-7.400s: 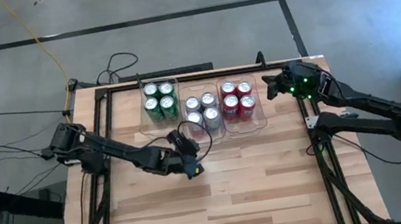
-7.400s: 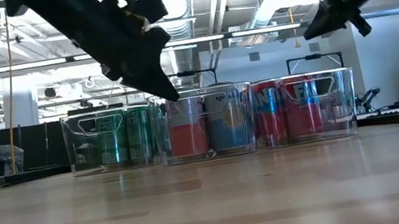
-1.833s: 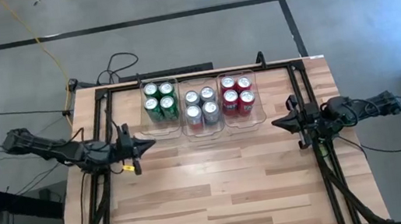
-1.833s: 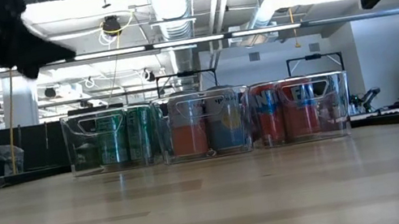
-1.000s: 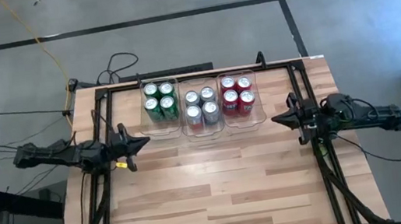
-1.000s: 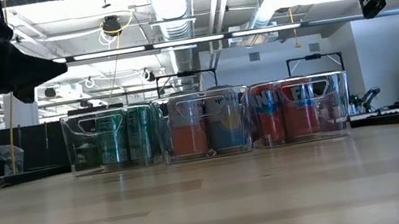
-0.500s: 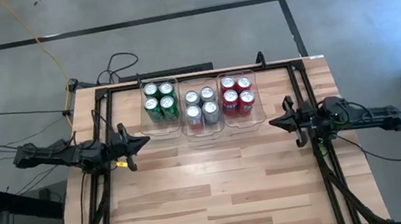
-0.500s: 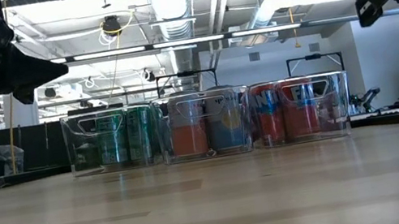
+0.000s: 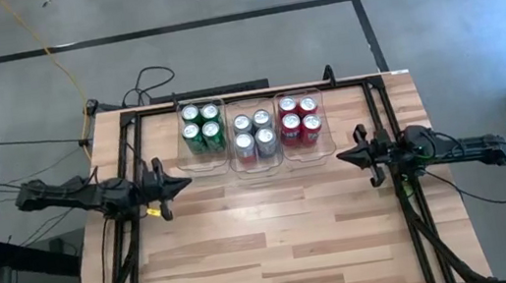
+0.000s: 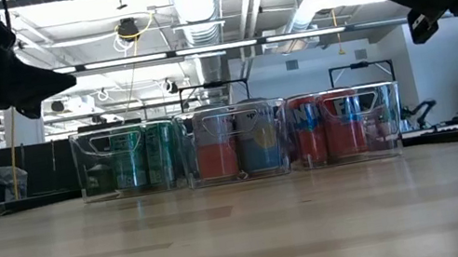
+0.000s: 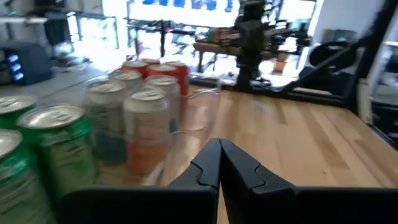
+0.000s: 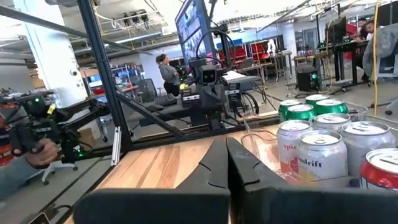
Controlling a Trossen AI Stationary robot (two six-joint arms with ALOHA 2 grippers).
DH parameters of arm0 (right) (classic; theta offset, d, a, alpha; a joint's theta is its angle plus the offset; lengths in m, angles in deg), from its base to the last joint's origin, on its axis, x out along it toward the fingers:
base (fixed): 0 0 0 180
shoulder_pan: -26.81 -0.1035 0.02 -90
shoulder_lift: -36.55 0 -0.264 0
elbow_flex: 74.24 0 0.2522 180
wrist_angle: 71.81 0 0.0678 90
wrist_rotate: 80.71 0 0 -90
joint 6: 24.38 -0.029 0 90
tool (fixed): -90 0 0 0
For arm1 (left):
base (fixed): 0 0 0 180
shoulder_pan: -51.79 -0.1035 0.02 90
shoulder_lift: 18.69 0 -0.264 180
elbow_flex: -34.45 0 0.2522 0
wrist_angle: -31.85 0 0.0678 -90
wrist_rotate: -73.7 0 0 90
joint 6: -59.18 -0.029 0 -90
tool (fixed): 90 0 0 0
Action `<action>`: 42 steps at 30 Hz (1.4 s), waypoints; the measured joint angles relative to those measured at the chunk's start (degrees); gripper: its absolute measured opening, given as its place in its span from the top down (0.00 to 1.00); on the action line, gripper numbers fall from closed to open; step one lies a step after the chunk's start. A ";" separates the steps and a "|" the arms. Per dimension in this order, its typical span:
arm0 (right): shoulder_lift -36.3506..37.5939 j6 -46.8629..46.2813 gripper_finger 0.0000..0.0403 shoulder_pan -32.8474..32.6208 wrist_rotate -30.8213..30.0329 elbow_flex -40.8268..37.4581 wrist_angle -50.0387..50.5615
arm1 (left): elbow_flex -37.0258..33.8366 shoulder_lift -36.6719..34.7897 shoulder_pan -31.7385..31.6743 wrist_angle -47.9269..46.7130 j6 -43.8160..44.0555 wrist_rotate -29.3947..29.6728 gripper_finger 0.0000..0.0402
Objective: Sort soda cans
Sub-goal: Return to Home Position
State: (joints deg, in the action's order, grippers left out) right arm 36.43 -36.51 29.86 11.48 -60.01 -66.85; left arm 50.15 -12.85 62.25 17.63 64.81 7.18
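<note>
Cans: you have green cans (image 9: 202,128), silver cans (image 9: 253,133) and red cans (image 9: 300,119) in three side-by-side bins (image 9: 194,161), far side of the surface (image 9: 278,247).
Left gripper (image 9: 182,182): fingers together, near left edge.
Right gripper (image 9: 341,158): fingers together, near right edge.

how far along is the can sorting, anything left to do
Done: green cans fill the left clear bin, silver cans the middle one, red cans the right one, the bins side by side at the far edge of the table. In hand: nothing; the left gripper and right gripper are shut and empty at its sides. Left: no loose can shows, so sorting looks finished.
</note>
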 joint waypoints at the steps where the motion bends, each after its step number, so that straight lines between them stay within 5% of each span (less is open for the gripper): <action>1: 0.01 -0.06 0.99 0.00 -0.14 0.00 0.26 | -0.98 0.49 0.00 2.49 -0.87 -1.02 1.00; 11: 0.00 -6.18 0.93 -0.04 -0.28 -0.07 2.51 | -1.56 4.88 -0.13 4.59 -1.05 -2.60 1.00; 26: -0.01 -8.90 0.92 -0.04 -0.31 -0.13 4.77 | -1.57 -5.70 0.19 6.44 -9.35 -4.81 1.00; 42: -0.23 -8.97 0.92 -0.04 -0.39 -0.17 7.26 | -1.58 -5.00 0.15 4.88 5.28 -4.99 1.00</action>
State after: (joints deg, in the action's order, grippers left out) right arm 36.19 -45.48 29.82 11.09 -60.18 -59.59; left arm 48.57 -17.84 62.40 22.51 70.09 2.19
